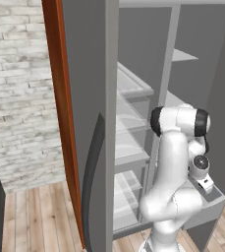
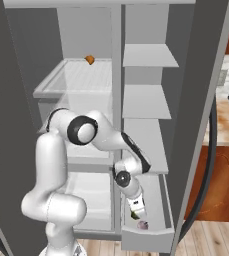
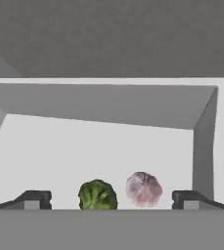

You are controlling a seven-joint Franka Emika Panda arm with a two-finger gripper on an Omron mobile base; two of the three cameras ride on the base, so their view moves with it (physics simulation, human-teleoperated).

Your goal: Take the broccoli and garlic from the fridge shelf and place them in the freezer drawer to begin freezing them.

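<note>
Arm bends down into the drawer (image 2: 158, 220); gripper (image 3: 111, 199) spread wide, empty, broccoli (image 3: 98, 195) with garlic (image 3: 143, 189) at 3 o'clock.

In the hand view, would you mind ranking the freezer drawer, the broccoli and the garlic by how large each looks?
1. Freezer drawer: by far the largest, its grey walls spanning the view.
2 and 3. Broccoli and garlic: they look about alike lying side by side on the drawer floor; the broccoli's lower edge is cut off, so I won't rank them.
</note>
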